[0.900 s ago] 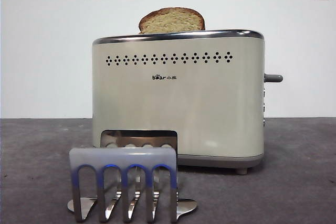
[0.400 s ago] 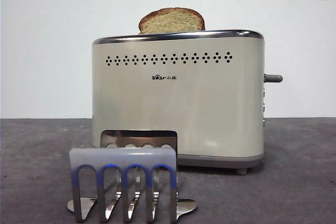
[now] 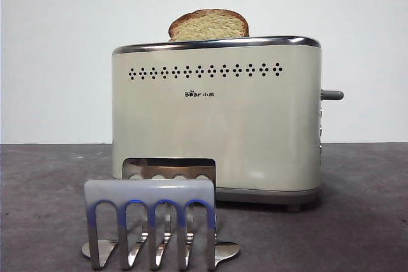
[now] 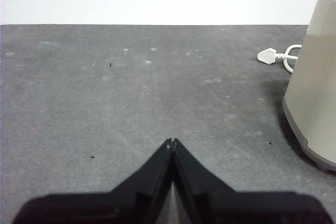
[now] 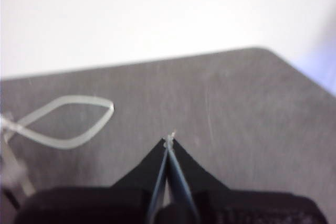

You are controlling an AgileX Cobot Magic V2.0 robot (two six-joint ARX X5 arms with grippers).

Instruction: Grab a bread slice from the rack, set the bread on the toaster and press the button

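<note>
The bread [image 3: 208, 25] stands upright in the slot of the toaster [image 3: 217, 119], its domed top and part of its crumb showing above the chrome rim. The rack [image 3: 150, 221] sits in front of the toaster on the dark worktop [image 3: 357, 221], and no slice shows between its loops. So the pick and the placing look done.

The button [image 3: 331, 95] sticks out from the toaster's narrow end, high on that side, and the bread rides high in the slot. From that I judge the press is not yet made, though the pictures cannot prove it.

Neither arm shows in the front view. The left pincer [image 4: 171, 142] is clenched, jaw tips touching, grasping nothing; it hangs low over bare worktop with the toaster's wall at the edge of its view and a white plug [image 4: 266, 55] lying beyond. The right pincer [image 5: 169, 139] is likewise clenched and empty, over the worktop near a pale looped cord [image 5: 63, 121]; its view is blurred and shows no toaster.

What seems left is one step: bring a pincer to the button and push it down.
</note>
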